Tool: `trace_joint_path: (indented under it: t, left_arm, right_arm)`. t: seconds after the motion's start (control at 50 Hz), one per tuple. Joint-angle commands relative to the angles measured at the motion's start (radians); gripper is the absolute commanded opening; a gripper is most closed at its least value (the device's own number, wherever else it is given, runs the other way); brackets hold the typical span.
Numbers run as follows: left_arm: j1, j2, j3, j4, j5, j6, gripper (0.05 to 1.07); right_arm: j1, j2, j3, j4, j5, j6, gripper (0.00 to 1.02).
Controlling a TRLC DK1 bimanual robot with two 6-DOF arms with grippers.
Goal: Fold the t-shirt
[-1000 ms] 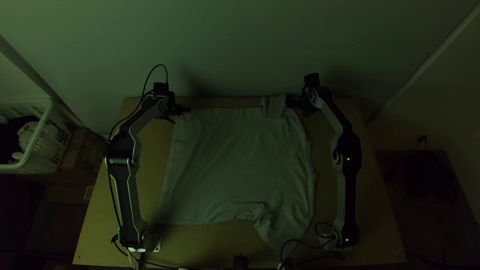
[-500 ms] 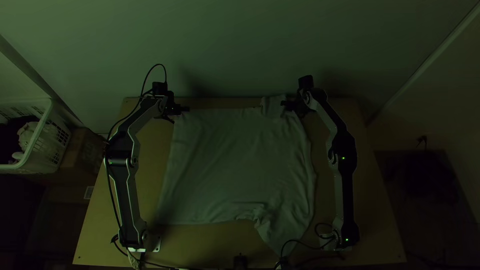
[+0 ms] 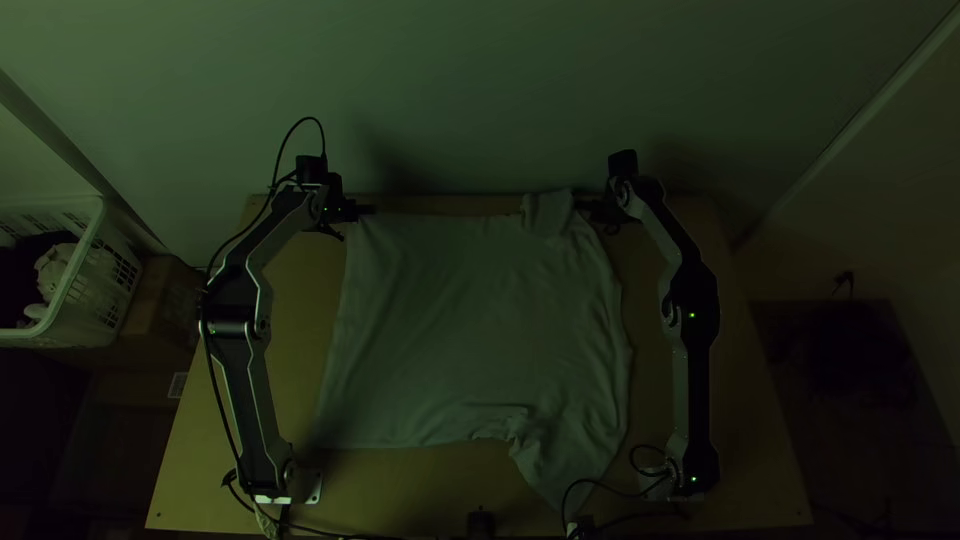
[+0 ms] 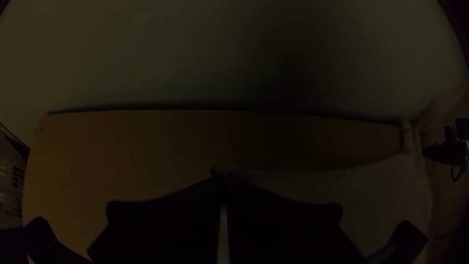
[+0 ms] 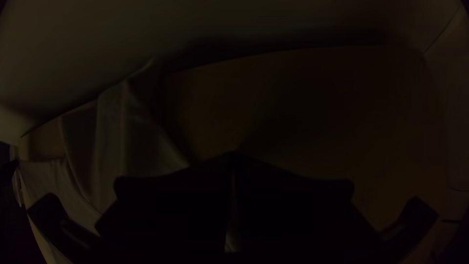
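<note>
From here I see the t-shirt (image 3: 470, 320) spread across the middle of the bench (image 3: 380, 495), between the two arms; it lies mostly flat, with soft wrinkles over its right half and a bunched crease along its near edge, beside a part that points towards the bench's near edge; at the far edge a short flap (image 3: 546, 212) sticks out. My left gripper (image 3: 370, 209) is at the shirt's far left corner; I can't tell whether its jaws have caught any cloth. My right gripper (image 3: 582, 206) is at the shirt's far right part, just beside that flap; its jaws are clenched, and I can't tell whether fabric is pinched between the tips. A white basket (image 3: 98, 225) with cloth in it stands off to the left of the bench.
</note>
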Motion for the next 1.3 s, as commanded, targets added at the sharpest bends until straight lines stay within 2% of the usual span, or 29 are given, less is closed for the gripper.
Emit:
trace_joint_path:
  t: [0.0,0.1,0.46,0.5,0.62,0.66,1.28]
  left_arm:
    - [0.036,-0.056,0.005,-0.008,0.005,-0.018,0.08]
    - [0.062,-0.056,0.002,-0.011,0.029,-0.018,0.08]
    - [0.068,-0.065,-0.018,-0.024,0.055,-0.015,0.08]
    - [0.063,-0.065,-0.022,-0.024,0.055,-0.017,0.08]
    - [0.053,-0.062,-0.033,-0.024,0.055,-0.018,0.08]
    - [0.051,-0.062,-0.035,-0.024,0.055,-0.018,0.08]
    - [0.046,-0.045,-0.025,-0.020,0.055,-0.018,0.08]
  right_arm:
    - [0.002,-0.031,0.026,-0.002,0.022,0.001,0.03]
    - [0.002,-0.032,0.034,0.000,0.039,-0.001,0.03]
    - [0.012,-0.077,0.032,-0.011,0.041,-0.017,0.04]
    - [0.017,-0.077,0.032,-0.011,0.041,-0.019,0.14]
    - [0.032,-0.068,0.032,-0.016,0.037,-0.022,0.58]
    - [0.039,-0.063,0.034,-0.023,0.037,-0.022,0.64]
    - [0.134,0.021,0.081,0.012,0.037,-0.025,0.64]
